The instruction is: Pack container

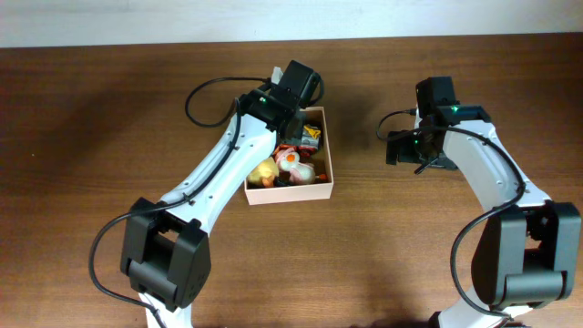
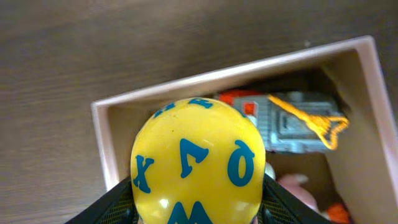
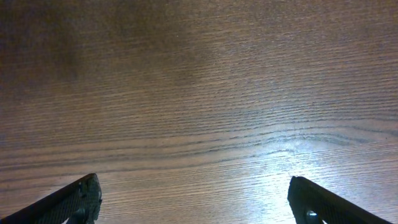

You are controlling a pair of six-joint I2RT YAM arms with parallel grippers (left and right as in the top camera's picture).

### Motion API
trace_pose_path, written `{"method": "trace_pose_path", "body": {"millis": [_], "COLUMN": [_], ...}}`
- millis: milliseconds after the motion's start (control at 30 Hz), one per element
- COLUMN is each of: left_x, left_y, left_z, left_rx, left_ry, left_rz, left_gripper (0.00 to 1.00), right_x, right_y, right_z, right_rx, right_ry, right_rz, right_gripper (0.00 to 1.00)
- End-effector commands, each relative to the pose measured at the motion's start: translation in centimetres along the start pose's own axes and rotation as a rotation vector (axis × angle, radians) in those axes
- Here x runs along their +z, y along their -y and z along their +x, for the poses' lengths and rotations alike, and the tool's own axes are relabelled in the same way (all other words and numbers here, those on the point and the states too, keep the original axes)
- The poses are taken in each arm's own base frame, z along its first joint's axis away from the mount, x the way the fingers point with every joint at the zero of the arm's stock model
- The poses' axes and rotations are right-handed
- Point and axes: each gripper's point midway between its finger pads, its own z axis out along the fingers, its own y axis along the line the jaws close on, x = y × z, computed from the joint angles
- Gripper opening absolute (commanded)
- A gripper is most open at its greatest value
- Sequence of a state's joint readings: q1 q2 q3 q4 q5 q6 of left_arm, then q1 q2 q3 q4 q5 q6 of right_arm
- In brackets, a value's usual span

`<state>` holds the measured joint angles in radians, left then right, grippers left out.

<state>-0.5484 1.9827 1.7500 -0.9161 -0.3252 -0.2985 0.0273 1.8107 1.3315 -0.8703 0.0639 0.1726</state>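
Observation:
The container (image 1: 290, 192) is a shallow cardboard box, white outside and tan inside, standing at the table's middle. In the left wrist view its far rim (image 2: 186, 81) runs across the frame. My left gripper (image 2: 198, 202) is shut on a yellow ball with blue letters (image 2: 198, 163), held above the container's far left corner. In the overhead view the left wrist (image 1: 290, 91) hides the ball. My right gripper (image 3: 196, 196) is open over bare wood, right of the container, with nothing between its fingers (image 3: 74, 199).
Inside the container lie a grey and orange toy (image 2: 292, 124), a yellow toy (image 1: 264, 171), a white and red toy (image 1: 293, 162) and other small pieces. The right arm (image 1: 437, 128) hangs over the table's right half.

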Motion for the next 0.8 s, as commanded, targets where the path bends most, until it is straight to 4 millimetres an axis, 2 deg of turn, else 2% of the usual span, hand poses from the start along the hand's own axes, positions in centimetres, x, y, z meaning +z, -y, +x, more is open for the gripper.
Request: {"method": "trace_pose_path", "body": {"millis": [0, 133, 200, 267, 333, 500, 533, 633, 700, 767], "left_x": [-1.3, 0.1, 1.1, 2.0, 2.3, 2.3, 2.3, 2.3, 2.3, 2.3], "left_y": [-1.4, -1.6, -1.6, -1.4, -1.4, -1.4, -1.3, -0.6, -0.5, -0.5], "left_z": [-1.5, -1.1, -0.6, -0.1, 0.2, 0.4, 0.5, 0.7, 0.7, 0.7], "left_rx": [-0.019, -0.019, -0.015, -0.007, -0.002, 0.0, 0.001, 0.0, 0.0, 0.0], "left_ry": [0.059, 0.031, 0.008, -0.014, -0.029, -0.034, -0.038, -0.051, -0.054, -0.054], "left_rz": [-0.051, -0.065, -0.068, -0.072, -0.076, -0.078, -0.074, -0.033, -0.025, -0.026], "left_gripper": [0.58, 0.59, 0.64, 0.75, 0.93, 0.95, 0.89, 0.56, 0.25, 0.06], "right_x": [-0.9, -0.9, -0.9, -0.9, -0.9, -0.9, -0.9, -0.9, -0.9, -0.9], "right_y": [0.3, 0.3, 0.3, 0.3, 0.3, 0.3, 0.3, 0.3, 0.3, 0.3], "right_z": [-0.6, -0.6, -0.6, -0.6, -0.6, -0.6, -0.6, -0.6, -0.6, -0.6], "right_rx": [0.005, 0.005, 0.005, 0.005, 0.005, 0.005, 0.005, 0.005, 0.005, 0.005], "right_ry": [0.03, 0.03, 0.03, 0.03, 0.031, 0.03, 0.03, 0.03, 0.031, 0.03], "right_rz": [0.012, 0.012, 0.012, 0.012, 0.012, 0.012, 0.012, 0.012, 0.012, 0.012], "right_gripper": [0.99, 0.99, 0.99, 0.99, 0.99, 0.99, 0.99, 0.99, 0.99, 0.99]}}
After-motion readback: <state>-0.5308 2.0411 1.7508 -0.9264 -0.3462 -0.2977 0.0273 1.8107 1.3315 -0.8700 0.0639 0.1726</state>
